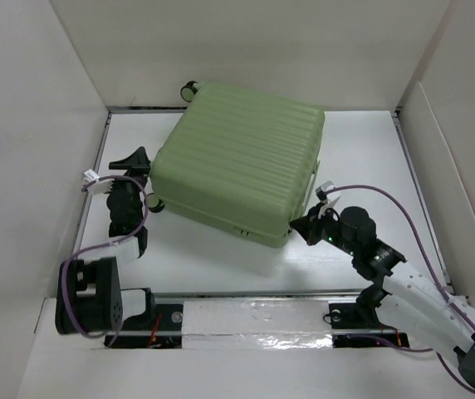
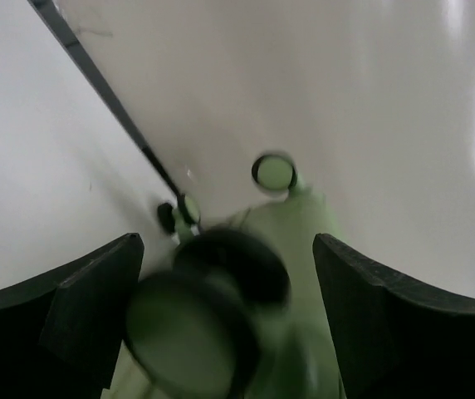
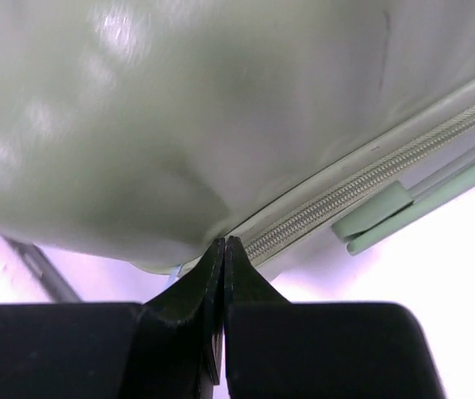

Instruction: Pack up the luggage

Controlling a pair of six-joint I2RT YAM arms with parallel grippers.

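The closed light green ribbed hard-shell suitcase (image 1: 237,162) lies near the white bench's (image 1: 362,150) far-left corner, with bare bench along the right edge, the left pincer (image 1: 142,181) open around a black-and-green wheel (image 2: 208,320) and the right pincer (image 1: 300,226) closed at the zipper seam (image 3: 345,199).

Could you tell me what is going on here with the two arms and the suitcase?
Two robot arms are working on a green suitcase lying closed on the white table. The right claw is pinched shut, its tips at the zipper by the suitcase's near right corner; whether it grips a pull tab is unclear. The left claw is open at the left side, with a blurred wheel between its fingers.
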